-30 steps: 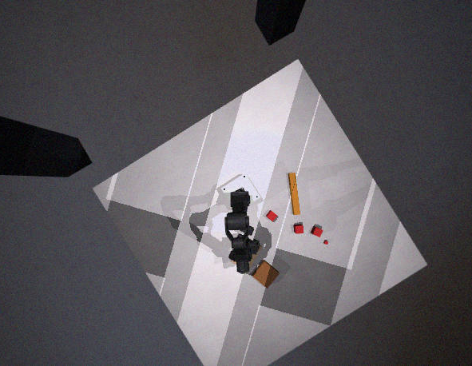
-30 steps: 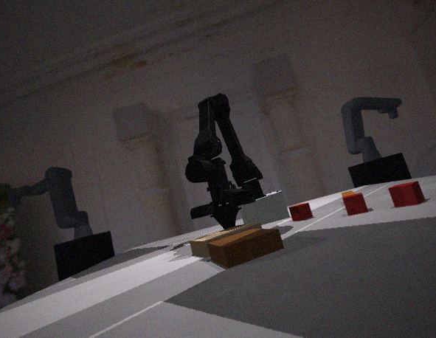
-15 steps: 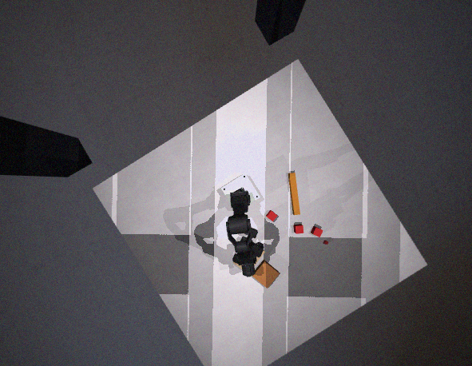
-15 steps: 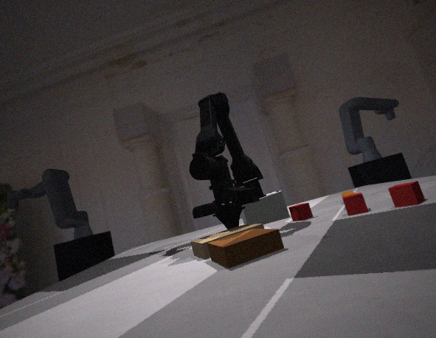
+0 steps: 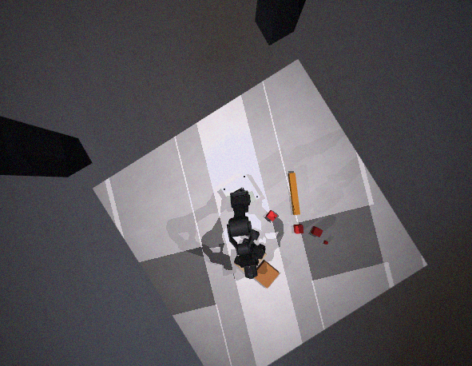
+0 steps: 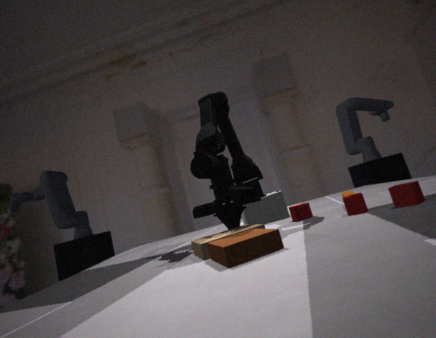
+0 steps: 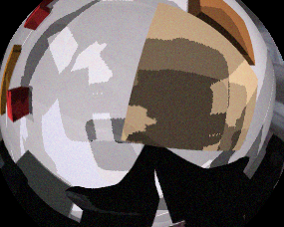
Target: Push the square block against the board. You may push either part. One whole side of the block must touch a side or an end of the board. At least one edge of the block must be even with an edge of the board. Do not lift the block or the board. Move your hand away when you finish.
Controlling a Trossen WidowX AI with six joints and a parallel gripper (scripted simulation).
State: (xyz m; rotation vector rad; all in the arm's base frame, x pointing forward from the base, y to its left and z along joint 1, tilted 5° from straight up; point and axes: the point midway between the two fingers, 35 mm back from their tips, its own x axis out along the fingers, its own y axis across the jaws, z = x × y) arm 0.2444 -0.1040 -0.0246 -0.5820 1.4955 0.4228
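Gripper fully closed, fingertips together and pointing down; nothing held between them. In the wrist view the tips overlap one edge of the tan board — whether they touch it, I cannot tell. The board lies flat, partly hidden from above by the arm. The square block, orange-brown, lies flat just beside the board, on the side away from the gripper's tips. Full side contact and an even edge cannot be confirmed. Farther out, three red blocks stand apart from the pair, with a smaller red piece near one of them, and a narrow orange bar lies beyond. Background, exterior view: two grey arms on black boxes — one at each side of the picture.
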